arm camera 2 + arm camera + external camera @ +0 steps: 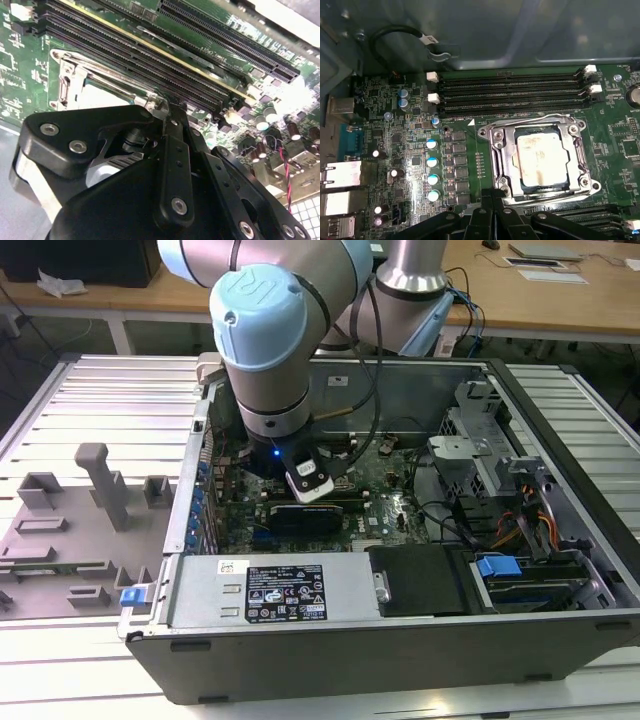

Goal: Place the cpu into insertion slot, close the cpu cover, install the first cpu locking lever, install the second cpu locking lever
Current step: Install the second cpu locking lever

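Note:
The cpu (542, 155), a pale silvery square chip, lies in the insertion slot, whose black rim (540, 187) shows along one side. The cpu cover (501, 150), a shiny metal frame, lies flat around the chip and also appears in the second wrist view (70, 75). A thin wire lever (525, 122) runs along the frame's side nearest the memory slots. My gripper (492, 196) is shut, its tips at one corner of the frame. In the second wrist view the gripper (164, 106) touches a small silvery piece there. The arm's wrist (265, 390) hangs over the motherboard.
Long black memory slots (510, 92) run beside the socket. Capacitors (432, 160) and rear ports (340, 175) stand on its other side. The open case holds a power supply (270, 590) and a drive cage (470, 440). A grey fixture tray (70, 530) lies at the exterior view's left.

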Robot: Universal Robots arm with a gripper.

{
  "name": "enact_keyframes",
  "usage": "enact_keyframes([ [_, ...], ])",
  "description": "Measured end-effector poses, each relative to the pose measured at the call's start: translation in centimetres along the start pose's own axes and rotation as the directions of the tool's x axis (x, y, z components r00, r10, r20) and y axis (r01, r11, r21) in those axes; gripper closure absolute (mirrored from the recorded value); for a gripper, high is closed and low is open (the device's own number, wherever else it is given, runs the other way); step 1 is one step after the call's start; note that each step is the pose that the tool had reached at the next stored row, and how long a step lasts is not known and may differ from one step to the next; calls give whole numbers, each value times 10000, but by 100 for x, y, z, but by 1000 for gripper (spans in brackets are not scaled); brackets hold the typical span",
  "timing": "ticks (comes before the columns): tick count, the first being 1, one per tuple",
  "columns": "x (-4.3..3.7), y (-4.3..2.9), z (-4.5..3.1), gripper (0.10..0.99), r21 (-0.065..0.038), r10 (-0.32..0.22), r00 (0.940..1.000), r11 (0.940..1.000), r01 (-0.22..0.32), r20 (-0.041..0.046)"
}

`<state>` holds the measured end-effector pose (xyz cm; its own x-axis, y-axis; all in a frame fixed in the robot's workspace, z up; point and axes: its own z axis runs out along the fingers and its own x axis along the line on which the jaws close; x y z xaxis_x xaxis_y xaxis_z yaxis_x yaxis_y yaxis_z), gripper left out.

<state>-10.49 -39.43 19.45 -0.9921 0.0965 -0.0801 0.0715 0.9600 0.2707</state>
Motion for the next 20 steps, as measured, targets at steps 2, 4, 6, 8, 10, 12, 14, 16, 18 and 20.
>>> enact_keyframes([
  [2, -6, 20, -66, 980, -7, 0, 10000, 10000, 0, 4],
  [4, -12, 41, -146, 980, -1, 1, 10000, 10000, -1, 1],
  [6, -17, 58, -206, 980, -1, 1, 10000, 10000, -1, 0],
  [8, -24, 74, -261, 980, 1, -1, 10000, 10000, 1, 0],
  [10, -41, 82, -281, 980, 18, 1, 10000, 10000, -1, 3],
  [12, -80, 84, -278, 980, 44, 29, 10000, 10000, -29, 10],
  [14, -132, 88, -272, 980, 66, 42, 10000, 10000, -42, 8],
  [16, -203, 93, -265, 980, 105, 53, 10000, 9999, -53, 5],
  [18, -272, 98, -258, 980, 155, 63, 10000, 9999, -63, 3],
  [20, -332, 102, -252, 980, 214, 67, 10000, 9997, -67, 0],
])
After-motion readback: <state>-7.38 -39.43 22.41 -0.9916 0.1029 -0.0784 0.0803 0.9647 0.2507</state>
